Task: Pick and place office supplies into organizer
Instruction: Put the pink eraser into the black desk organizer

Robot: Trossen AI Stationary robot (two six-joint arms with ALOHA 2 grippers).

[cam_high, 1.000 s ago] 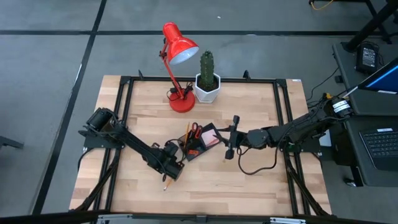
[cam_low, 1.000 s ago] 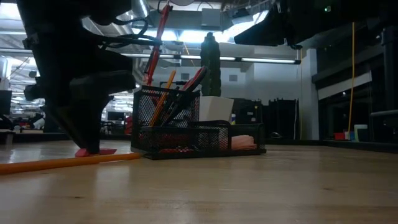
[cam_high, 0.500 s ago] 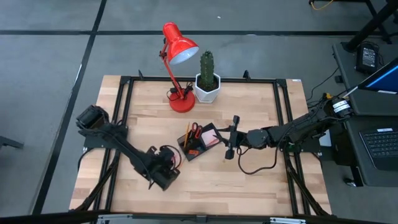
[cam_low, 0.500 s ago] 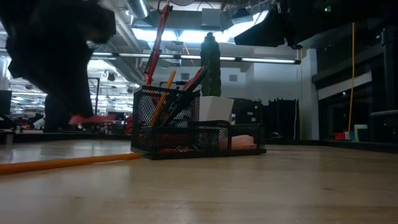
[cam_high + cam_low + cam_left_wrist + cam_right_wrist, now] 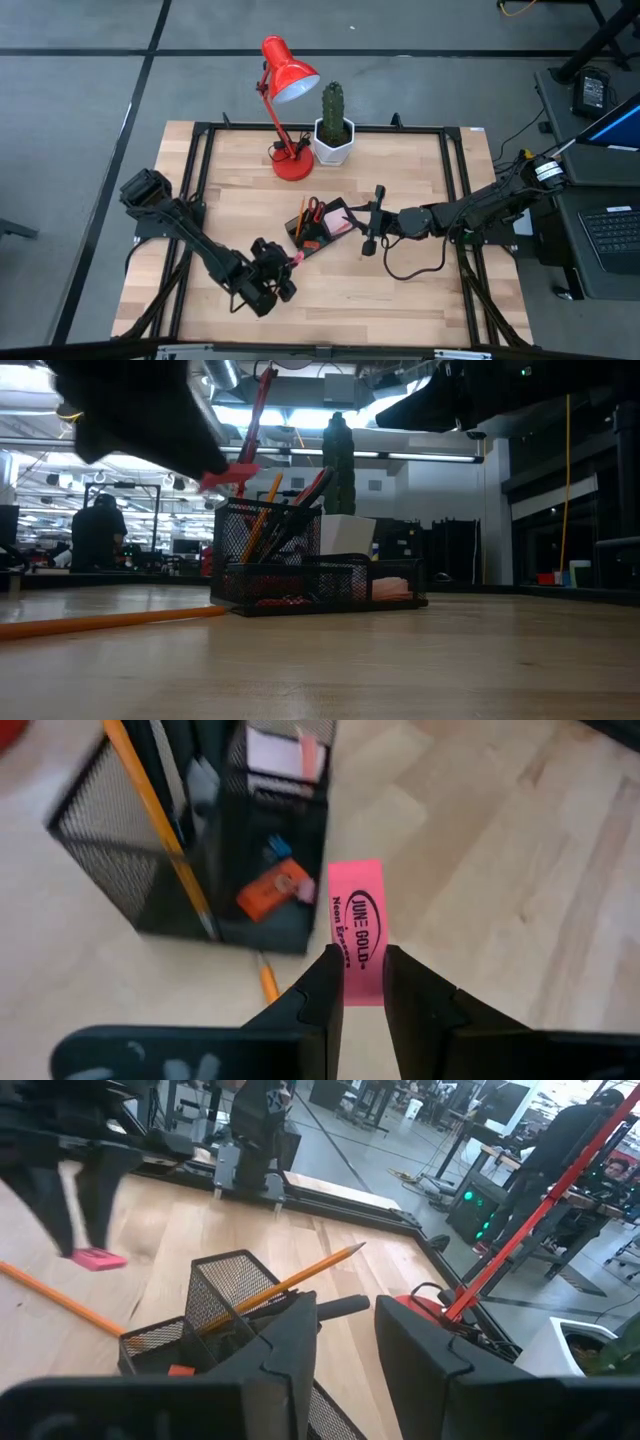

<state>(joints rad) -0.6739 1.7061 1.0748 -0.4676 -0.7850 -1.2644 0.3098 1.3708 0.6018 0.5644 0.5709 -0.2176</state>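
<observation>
**Pink eraser held aloft beside the mesh organizer**

Nearest the table's front edge: left gripper (image 5: 285, 272), lifted off the light wooden tabletop (image 5: 400, 290), fingers (image 5: 322, 988) clenched on a flat pink rectangular eraser with black lettering (image 5: 359, 925). Eraser held clear of the wood in the low view (image 5: 228, 477), up at about the height of the mesh cup's rim, just beside the organizer's near-left corner and not yet over any compartment. Low on the tabletop close by: a long orange pencil (image 5: 105, 620), lying flat, its end running up to the organizer's base.

Next back, at the table's middle: the black wire-mesh desk organizer (image 5: 318, 228), a tall cup section joined to low tray sections. In the tall cup: an orange pencil (image 5: 158, 820) leaning at a tilt, plus red-handled scissors (image 5: 313, 208). In the low sections: a pink square sticky-note pad (image 5: 340, 222) and small orange and blue pieces (image 5: 273, 886).

Just beside the organizer on its right: right gripper (image 5: 372, 234), fingers (image 5: 283, 1342) parted and holding nothing, hanging above the tabletop and pointed at the tray.

Farther back, near the rear edge: a red desk lamp (image 5: 285, 95) and a green cactus in a white hexagonal pot (image 5: 333, 127), side by side.

Beyond the table, in the low view: a seated person (image 5: 98, 530) in the room behind.
</observation>
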